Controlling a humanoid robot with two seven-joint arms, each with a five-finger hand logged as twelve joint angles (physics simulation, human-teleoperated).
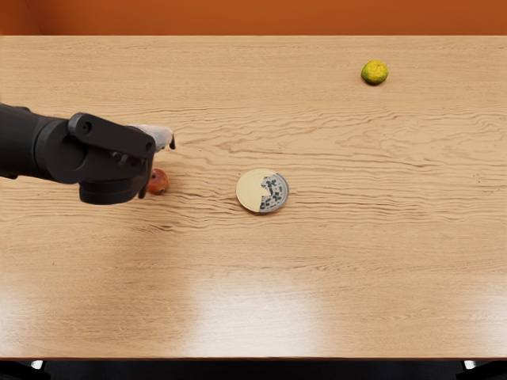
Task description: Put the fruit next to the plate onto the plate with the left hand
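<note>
Small red fruit [159, 182] — lies left of cream patterned plate [252, 190], not touching.

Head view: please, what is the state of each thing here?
red fruit: on the table, left of the plate, partly hidden
left hand: beside the red fruit, grasp unclear
plate: flat on the table, nothing on it
yellow-green fruit: on the table, far from the plate, untouched
right hand: out of view
</note>
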